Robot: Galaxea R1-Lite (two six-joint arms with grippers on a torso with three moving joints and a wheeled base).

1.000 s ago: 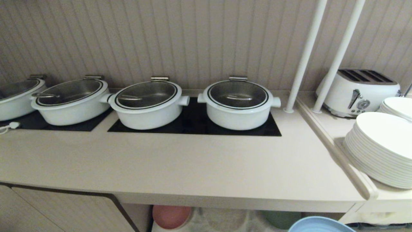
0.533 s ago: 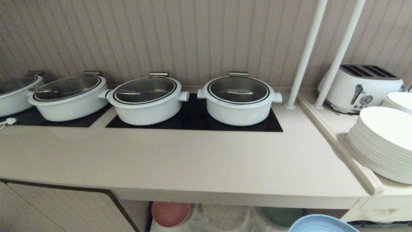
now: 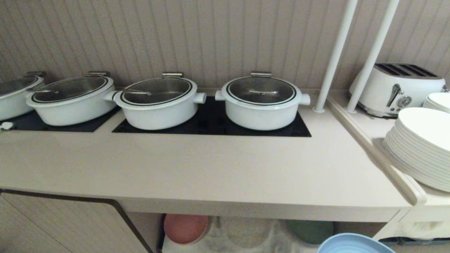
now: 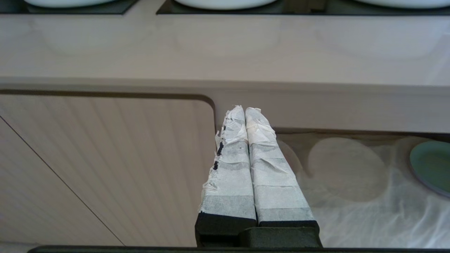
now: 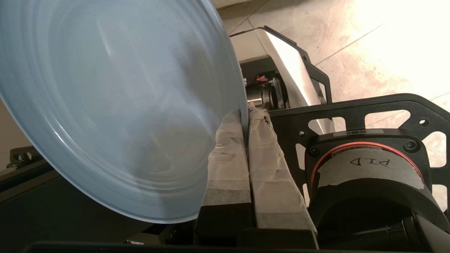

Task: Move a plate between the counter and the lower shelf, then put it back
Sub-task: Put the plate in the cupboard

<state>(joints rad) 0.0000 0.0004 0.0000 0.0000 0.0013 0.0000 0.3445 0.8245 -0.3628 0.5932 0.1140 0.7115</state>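
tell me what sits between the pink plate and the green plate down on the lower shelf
A pale round plate on the wrinkled white cloth liner, seen in the head view.

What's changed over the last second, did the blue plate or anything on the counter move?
Only the head camera moved: the counter and its pots slid up the frame together, so more of the lower shelf shows. Nothing there shifted by itself. The right gripper stays shut on the rim of the blue plate, low at the head view's bottom right edge. The left gripper is shut, empty.

head: above counter (image 3: 211, 175), facing down | wrists: close | shared: counter
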